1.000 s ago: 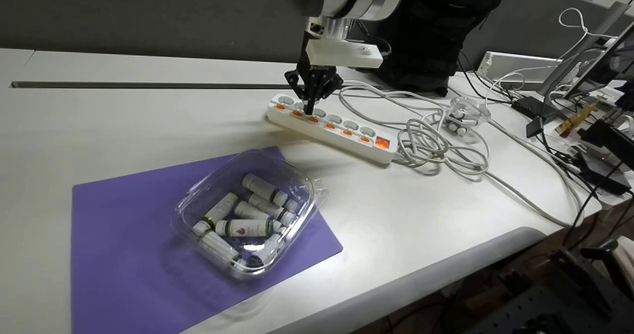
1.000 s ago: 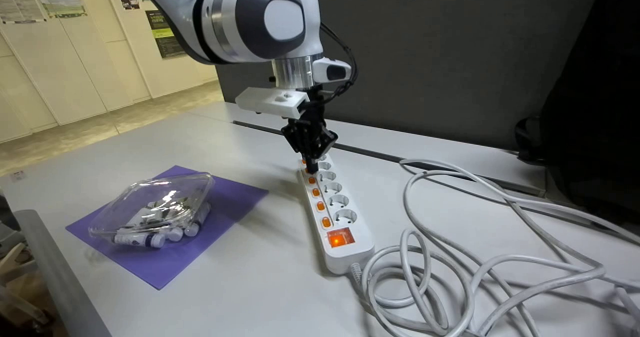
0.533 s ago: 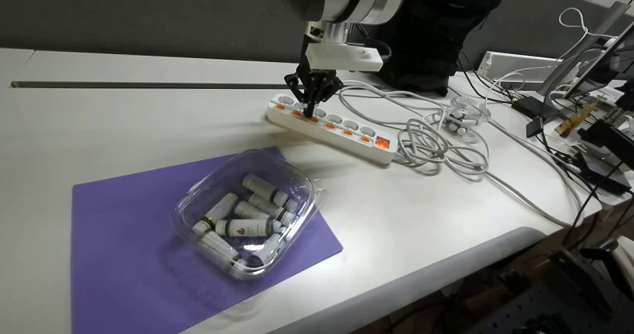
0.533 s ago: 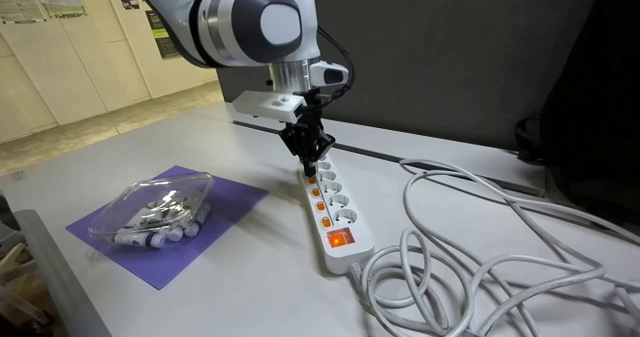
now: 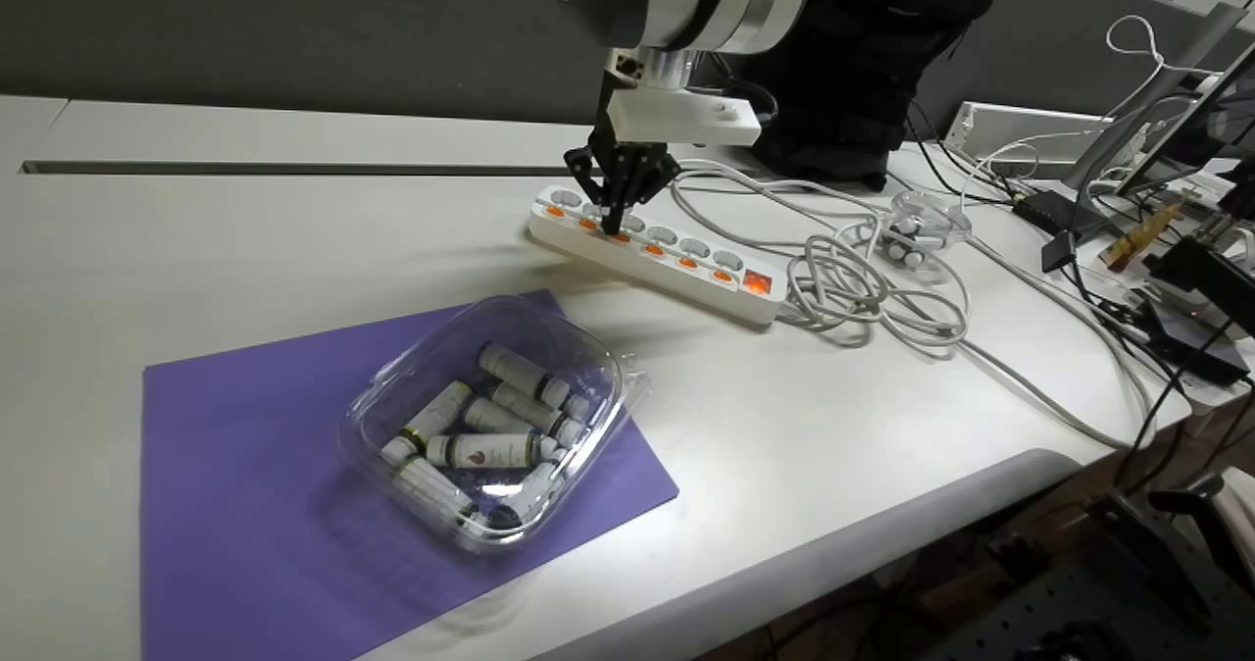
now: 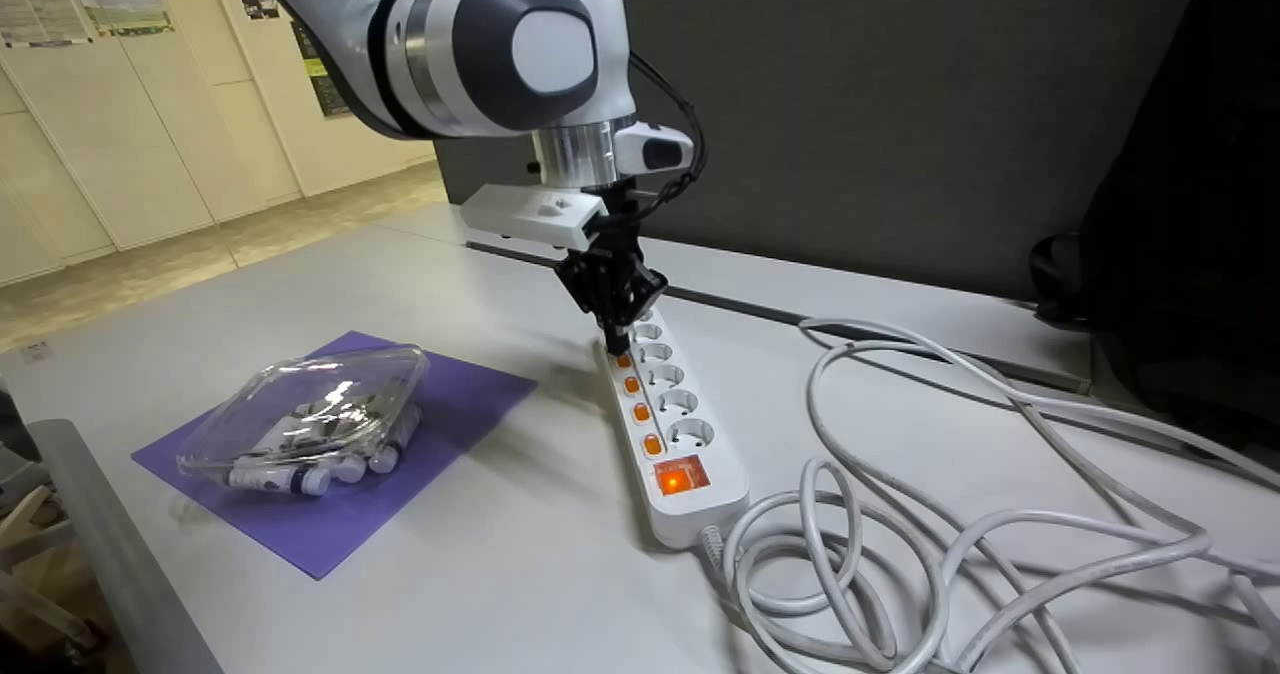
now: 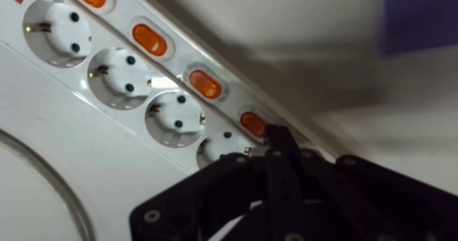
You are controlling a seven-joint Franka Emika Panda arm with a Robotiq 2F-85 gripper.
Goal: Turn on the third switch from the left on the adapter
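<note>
The adapter is a long white power strip with a row of orange switches beside round sockets; it shows in both exterior views and the wrist view. A larger lit red-orange main switch is at its cable end. My gripper points down with its fingers together and nothing between them. In the wrist view the black fingertips overlap the edge of the third switch from the left. I cannot tell if they press it. The fourth switch beside it is uncovered.
A clear plastic box of several small vials sits on a purple sheet in front of the strip. White coiled cable lies beside the strip. A black backpack and a grey partition stand behind.
My shut gripper has lowered slightly and shifted a little towards the front edge of the strip, onto the third switch's area. The strip and box have not moved.
</note>
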